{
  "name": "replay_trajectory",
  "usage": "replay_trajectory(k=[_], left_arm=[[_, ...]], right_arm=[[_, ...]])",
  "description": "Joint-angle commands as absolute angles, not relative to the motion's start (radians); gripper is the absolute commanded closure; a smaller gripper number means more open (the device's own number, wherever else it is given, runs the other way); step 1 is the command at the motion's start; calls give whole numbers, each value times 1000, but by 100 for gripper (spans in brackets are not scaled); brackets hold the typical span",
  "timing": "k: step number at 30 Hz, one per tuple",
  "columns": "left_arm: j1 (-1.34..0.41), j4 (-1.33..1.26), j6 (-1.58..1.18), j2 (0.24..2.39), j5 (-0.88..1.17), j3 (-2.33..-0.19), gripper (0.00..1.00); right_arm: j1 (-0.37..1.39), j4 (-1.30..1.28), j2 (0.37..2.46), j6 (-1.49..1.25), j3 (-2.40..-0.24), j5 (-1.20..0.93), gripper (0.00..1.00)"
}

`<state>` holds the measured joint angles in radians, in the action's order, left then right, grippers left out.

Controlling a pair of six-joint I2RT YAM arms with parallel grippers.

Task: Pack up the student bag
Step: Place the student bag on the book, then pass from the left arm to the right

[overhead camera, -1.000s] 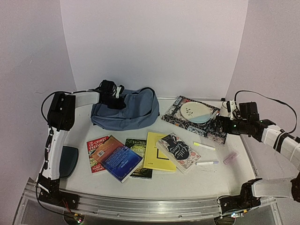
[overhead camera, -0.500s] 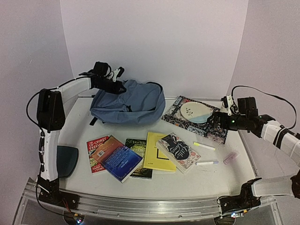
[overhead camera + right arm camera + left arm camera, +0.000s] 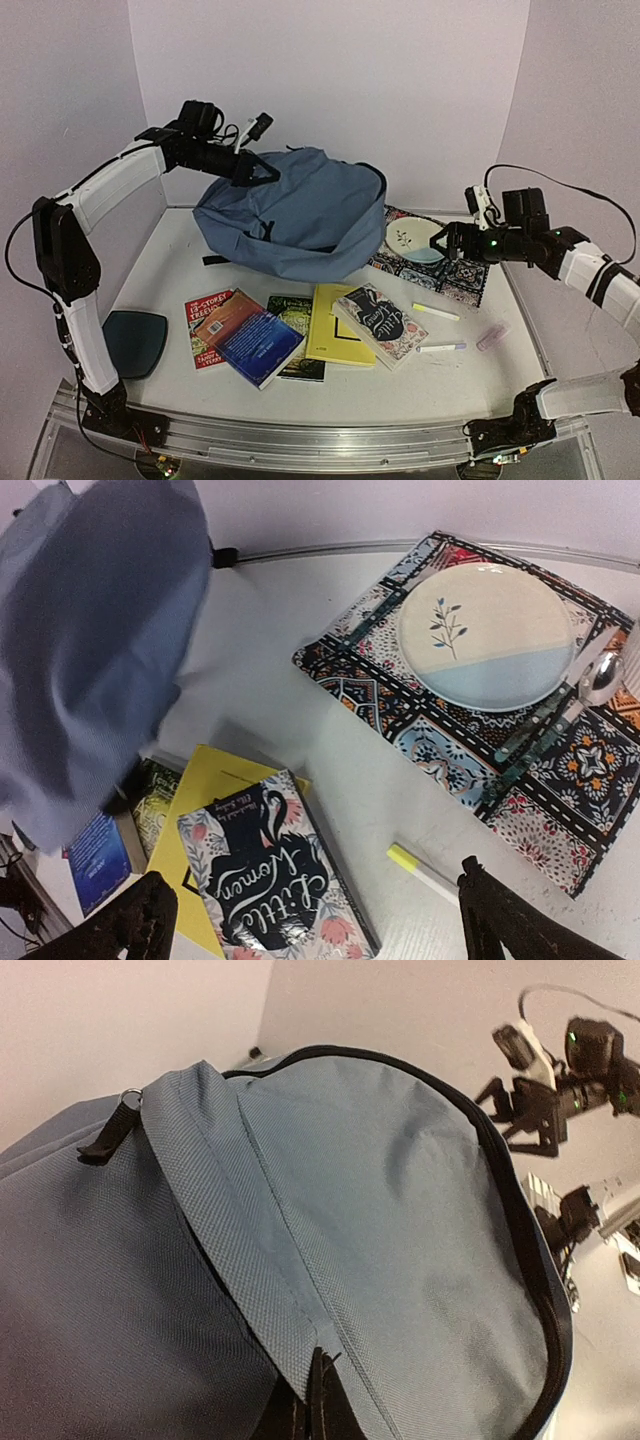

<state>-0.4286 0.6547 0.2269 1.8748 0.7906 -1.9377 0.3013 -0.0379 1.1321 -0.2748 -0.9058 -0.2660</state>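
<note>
- The left gripper (image 3: 252, 168) is pressed together on a fold of fabric at the top of the student bag (image 3: 300, 215). The left wrist view shows its fingertips (image 3: 312, 1400) pinching the blue cloth beside a seam.
- The bag hangs from that pinch at about 11 o'clock on the table (image 3: 480, 375). Its lower edge sags to the surface near the centre.
- The right gripper (image 3: 442, 240) is spread wide and holds nothing. It hovers at 2 o'clock above the plate (image 3: 410, 238) and the patterned placemat (image 3: 455, 280).
- Judged step: hold the bag up so its mouth can be reached and loaded.
- A black zipper (image 3: 530, 1260) runs round the bag's edge and a pull tab (image 3: 108, 1135) sits near the top. Whether the main compartment is open cannot be told.
- To do it well, keep the pinch firm, because thin cloth can slip, and turn the zipper edge toward 3 o'clock, where the free arm is.
- Lift slowly, since the sagging cloth hangs close over the books at 6 o'clock and could drag them.
- The nearest cargo is "Little Women" (image 3: 275, 890), then the yellow book (image 3: 335, 335), the blue book (image 3: 258, 345) and the Treehouse book (image 3: 205, 318).
- The yellow highlighter (image 3: 420, 870) lies at 4 o'clock, flat and thin, so it will need a careful low grasp.
</note>
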Motion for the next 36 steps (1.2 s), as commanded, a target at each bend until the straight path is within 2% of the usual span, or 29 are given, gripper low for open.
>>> replay_trajectory(k=[1, 13, 22, 36], left_arm=[[-518, 697, 356, 1793, 779, -1872, 100], [-732, 698, 471, 1765, 585, -1644, 100], [-884, 618, 504, 1775, 324, -1482, 100], [-931, 440, 476, 1727, 195, -1314, 99]], right_arm=[[340, -80, 1185, -299, -1008, -340, 2], [459, -118, 1414, -370, -1139, -378, 2], [492, -119, 1650, -396, -1191, -441, 2], [497, -50, 1867, -360, -1211, -555, 3]])
